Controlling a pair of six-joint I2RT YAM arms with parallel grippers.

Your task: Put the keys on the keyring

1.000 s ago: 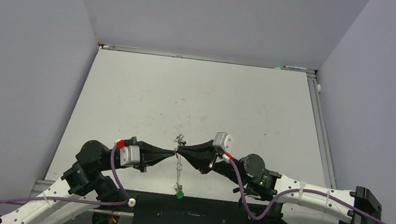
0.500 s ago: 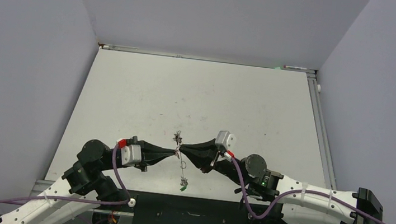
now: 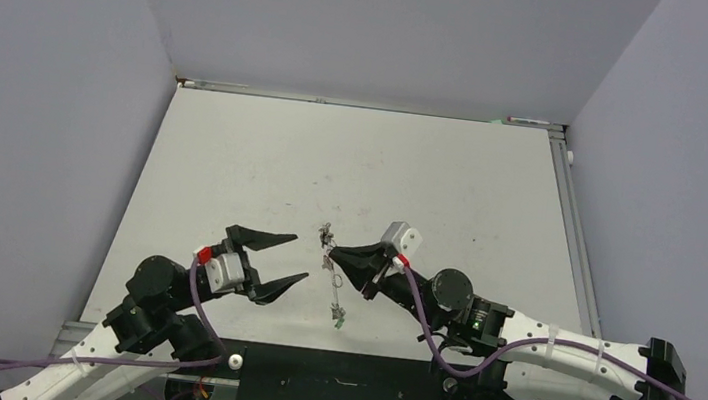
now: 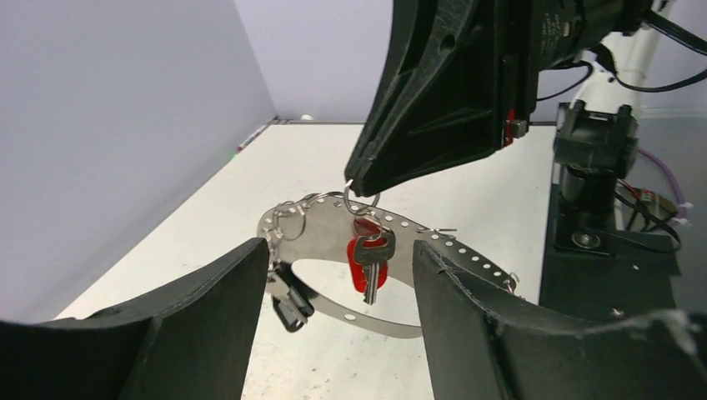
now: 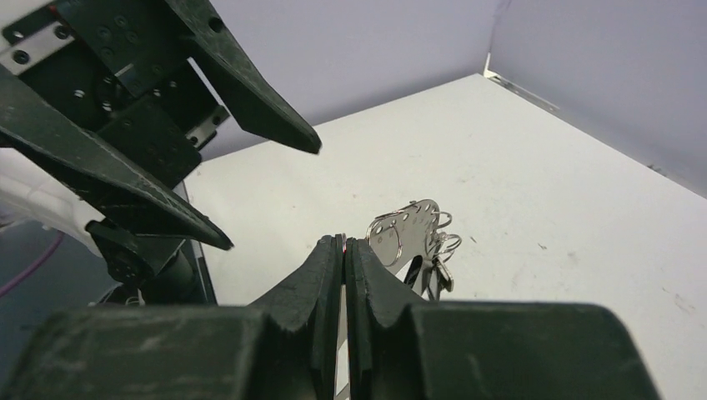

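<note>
Mid-frame, right gripper (image 3: 332, 250) is clenched on the top of the thin silvery perforated-metal keyring (image 4: 377, 320), long axis trailing down toward the bottom edge. Small silver key with red tag (image 4: 369, 260) dangles inside the loop. Left gripper (image 3: 301, 257) is released, fingers spread, just left of the keyring, touching nothing. Tiny green tag (image 3: 340, 324) at the low end, its key unreadable. Exact pinch point is hidden.

White table (image 3: 233, 166), scuffed, a few dark specks mid-surface. Plain grey-lilac walls on three sides: back wall (image 3: 379, 32), left wall (image 3: 37, 124), right wall (image 3: 692, 198). Metal rail (image 3: 575, 235) along the table's right edge. Black plate (image 3: 339, 385) along the near edge. Tiny green spot (image 3: 496, 122) at the far edge.
</note>
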